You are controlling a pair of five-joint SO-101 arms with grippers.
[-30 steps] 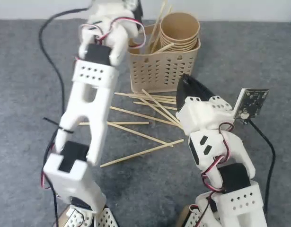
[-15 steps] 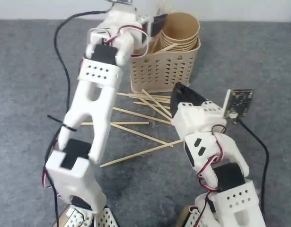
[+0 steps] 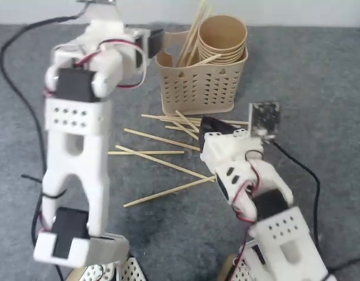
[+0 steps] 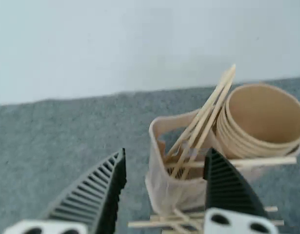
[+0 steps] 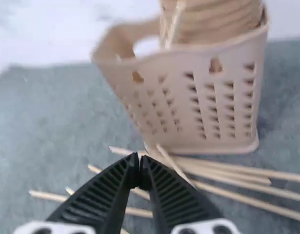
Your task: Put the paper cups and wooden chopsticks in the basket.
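High view, left pincer [image 3: 154,40] withdrawn from basket [image 3: 197,89]

The basket [image 3: 197,88] is nearly full at its mouth: the stack of paper cups [image 3: 222,35] takes the right part, the leaning chopsticks [image 3: 193,29] the left. Loose chopsticks [image 3: 162,157] lie crossed on the table [image 3: 320,117] before its front wall, between both arms. The left tool [image 4: 166,161], spread wide, stands at the basket's left rim. The right tool [image 5: 139,165], pressed together, is well above the loose sticks. To the right of the basket, bare table gives wide room.
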